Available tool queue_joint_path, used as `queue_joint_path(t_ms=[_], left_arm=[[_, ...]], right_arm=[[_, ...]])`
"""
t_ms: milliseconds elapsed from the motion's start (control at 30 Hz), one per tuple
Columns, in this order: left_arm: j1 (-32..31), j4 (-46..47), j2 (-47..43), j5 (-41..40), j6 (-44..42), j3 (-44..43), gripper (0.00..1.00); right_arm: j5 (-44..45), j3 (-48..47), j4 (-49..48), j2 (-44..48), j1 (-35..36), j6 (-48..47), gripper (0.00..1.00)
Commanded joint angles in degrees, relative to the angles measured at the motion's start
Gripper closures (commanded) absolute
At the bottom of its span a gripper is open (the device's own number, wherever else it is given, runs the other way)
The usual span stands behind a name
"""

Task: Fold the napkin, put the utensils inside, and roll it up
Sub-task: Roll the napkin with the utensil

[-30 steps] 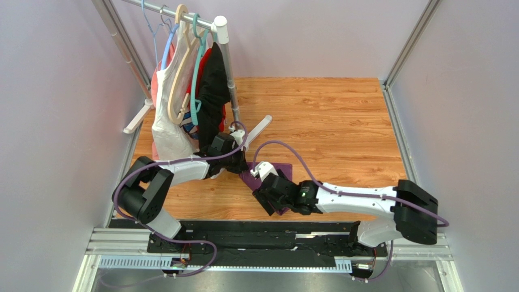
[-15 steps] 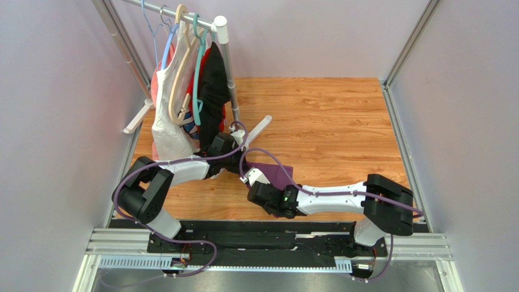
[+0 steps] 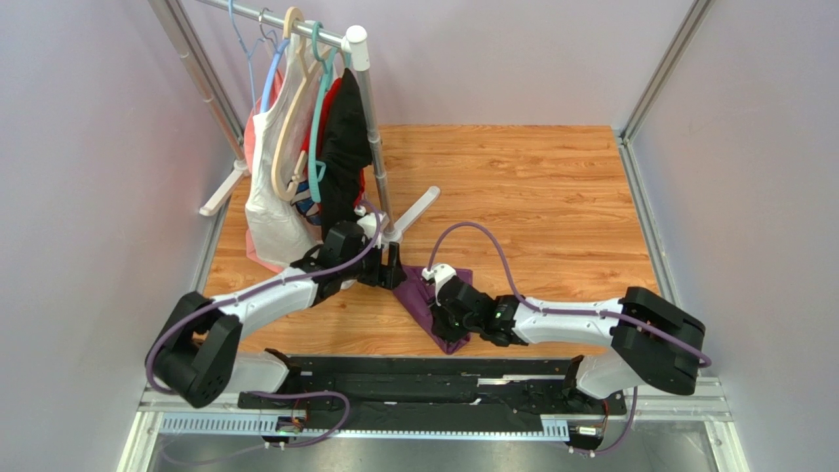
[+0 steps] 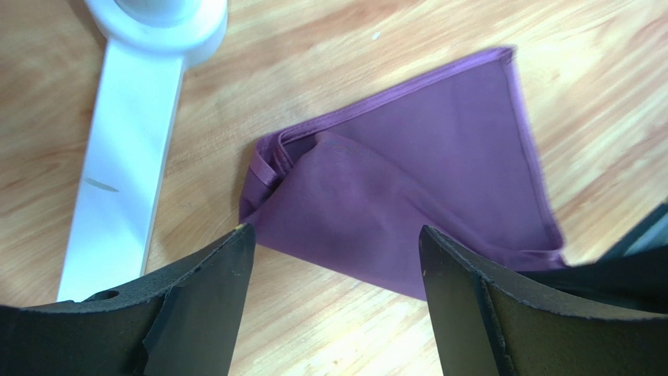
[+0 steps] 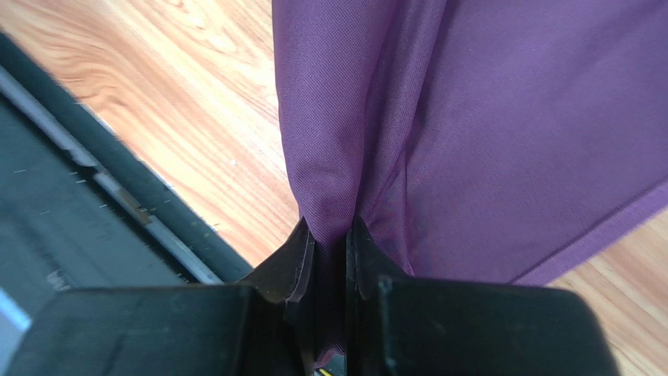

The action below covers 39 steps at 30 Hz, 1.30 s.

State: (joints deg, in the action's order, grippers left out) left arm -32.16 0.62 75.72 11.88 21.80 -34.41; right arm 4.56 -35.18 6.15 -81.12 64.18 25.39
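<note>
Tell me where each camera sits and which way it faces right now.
Top external: fixed above and behind the bases, looking down on the wooden table, clothes rack and both whole arms.
Left wrist: on the left arm, looking down past the open left gripper at the folded napkin and the rack's white foot.
Right wrist: looking down along the right gripper, shut on a napkin fold; black base rail at left.
Shared: both wrist views show the napkin.

White arms [image 3: 571, 320], black joints, looping purple cables [image 3: 471, 226], seemingly rubbery black fingers [image 4: 204, 313].
</note>
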Motion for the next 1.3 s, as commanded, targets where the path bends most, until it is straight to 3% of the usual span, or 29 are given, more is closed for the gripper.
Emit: queue_joint_path(t_ms=[0, 267, 833, 933, 1067, 1267], left_arm=[[-0.18, 1.48, -5.14, 0.07, 1.84, 2.68, 0.15], [-0.18, 6.40, -6.99, 0.86, 4.47, 7.86, 0.14], [-0.27, 19.32, -3.66, -2.91, 10.98, 12.35, 0.11], [-0.27, 20.65, -2.69, -3.88, 11.77, 12.53, 0.17], [-0.27, 20.38, -0.93, -4.06, 12.12, 11.48, 0.42], [-0.27, 19.07, 1.79, -3.27, 11.42, 9.90, 0.72]], right_arm=[[-13.42, 4.50, -4.30, -0.18, -3.88, 2.21, 1.00], [-25.55, 9.60, -13.35, -1.93, -11.70, 4.41, 1.00], [-32.68, 10.66, -17.84, -7.82, -16.72, 5.02, 1.00], [-32.68, 10.57, -17.84, -8.52, -16.81, 4.85, 1.00], [-32.77, 10.66, -17.67, -9.23, -17.25, 4.59, 1.00], [-31.89, 10.66, -17.49, -9.93, -17.60, 4.58, 1.00]])
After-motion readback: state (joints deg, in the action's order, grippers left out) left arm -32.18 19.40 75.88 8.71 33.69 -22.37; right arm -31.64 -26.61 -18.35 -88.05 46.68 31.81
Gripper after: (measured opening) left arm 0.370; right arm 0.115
